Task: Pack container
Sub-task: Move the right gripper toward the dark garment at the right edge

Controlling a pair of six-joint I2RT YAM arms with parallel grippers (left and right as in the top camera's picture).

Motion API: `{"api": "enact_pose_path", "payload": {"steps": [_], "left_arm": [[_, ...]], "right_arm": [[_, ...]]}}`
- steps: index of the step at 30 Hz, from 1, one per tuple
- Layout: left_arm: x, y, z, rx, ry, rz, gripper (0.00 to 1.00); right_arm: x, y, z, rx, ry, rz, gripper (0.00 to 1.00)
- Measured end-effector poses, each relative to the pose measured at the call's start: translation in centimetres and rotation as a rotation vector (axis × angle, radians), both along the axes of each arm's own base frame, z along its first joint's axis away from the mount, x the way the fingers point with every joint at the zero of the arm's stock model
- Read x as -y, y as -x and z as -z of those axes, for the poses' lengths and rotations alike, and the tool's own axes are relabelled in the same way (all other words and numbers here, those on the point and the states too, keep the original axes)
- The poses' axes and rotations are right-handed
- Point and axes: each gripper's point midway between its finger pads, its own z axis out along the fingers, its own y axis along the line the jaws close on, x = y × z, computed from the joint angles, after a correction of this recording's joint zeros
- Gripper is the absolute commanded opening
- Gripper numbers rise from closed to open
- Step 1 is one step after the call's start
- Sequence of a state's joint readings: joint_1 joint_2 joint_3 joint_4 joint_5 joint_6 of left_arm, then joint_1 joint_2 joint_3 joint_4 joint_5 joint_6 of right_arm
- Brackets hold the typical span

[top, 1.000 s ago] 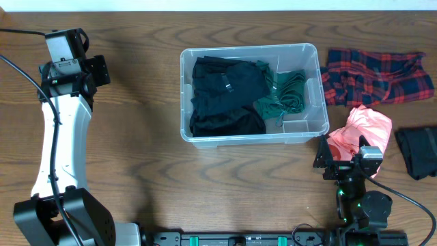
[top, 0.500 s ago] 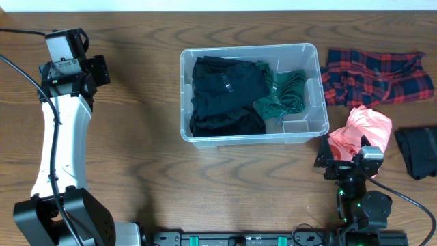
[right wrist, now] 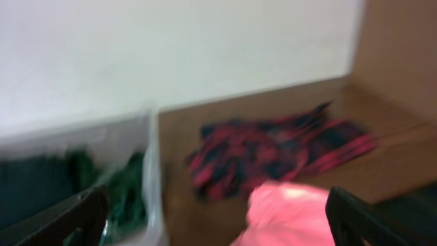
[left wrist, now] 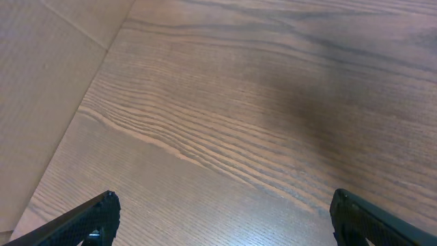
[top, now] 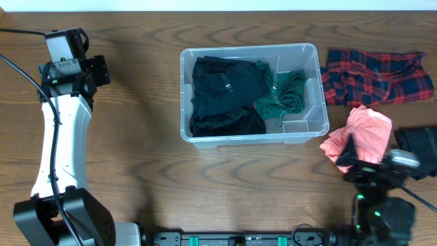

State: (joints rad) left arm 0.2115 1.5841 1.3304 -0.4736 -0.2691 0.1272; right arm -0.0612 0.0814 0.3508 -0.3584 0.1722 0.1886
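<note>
1. Overhead view: a brown wooden table with bold wavy grain (top: pixel 150 171) fills nearly the whole frame, and a narrow white strip (top: pixel 218 4) runs along its far edge.
2. The clear, colourless rectangular plastic container with rounded corners (top: pixel 249 48) stands on the wood a little right of the middle, its long sides parallel to that far edge.
3. Inside the container, folded black clothes (top: pixel 222 96) fill the left and middle part. A dark green garment (top: pixel 283 96) lies bunched in the right part.
4. Just right of the container's far corner a red-and-navy plaid cloth (top: pixel 375 75) lies spread on the table. A crumpled salmon-pink cloth (top: pixel 362 133) lies near the container's near right corner, and a piece of black fabric (top: pixel 416 150) lies farther right, at the frame's edge.
5. The left gripper (left wrist: pixel 222 212) is well to the left of the container, over bare wood. Its black fingers stand wide apart with nothing between them. Beside that stretch of table, a flat pale tan panel (left wrist: pixel 41 82) meets the wood.
6. The right gripper (right wrist: pixel 215 205) is to the right of the container, on the near side of the pink cloth. The right wrist view is blurred, yet its fingers are plainly spread and empty. A white wall (right wrist: pixel 171 48) rises behind the container, and a brown panel (right wrist: pixel 396 41) stands at the right.
</note>
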Motion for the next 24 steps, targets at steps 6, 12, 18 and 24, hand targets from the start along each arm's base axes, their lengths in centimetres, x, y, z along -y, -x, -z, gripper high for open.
{"api": "enact_pose_path", "payload": {"steps": [6, 12, 18, 24], "left_arm": [[0.0, 0.0, 0.0, -0.001, 0.0, 0.0, 0.98], [0.0, 0.0, 0.0, -0.001, 0.0, 0.0, 0.98], [0.0, 0.0, 0.0, -0.001, 0.0, 0.0, 0.98], [0.0, 0.0, 0.0, -0.001, 0.0, 0.0, 0.98]], "right_arm": [[3.1, 0.3, -5.4, 0.004, -0.02, 0.193, 0.99], [5.9, -3.2, -1.3, -0.243, -0.012, 0.31, 0.99], [10.0, -6.7, 1.3, -0.421, -0.131, 0.316, 0.99], [14.3, -7.8, 2.9, -0.506, -0.392, 0.235, 0.99]]}}
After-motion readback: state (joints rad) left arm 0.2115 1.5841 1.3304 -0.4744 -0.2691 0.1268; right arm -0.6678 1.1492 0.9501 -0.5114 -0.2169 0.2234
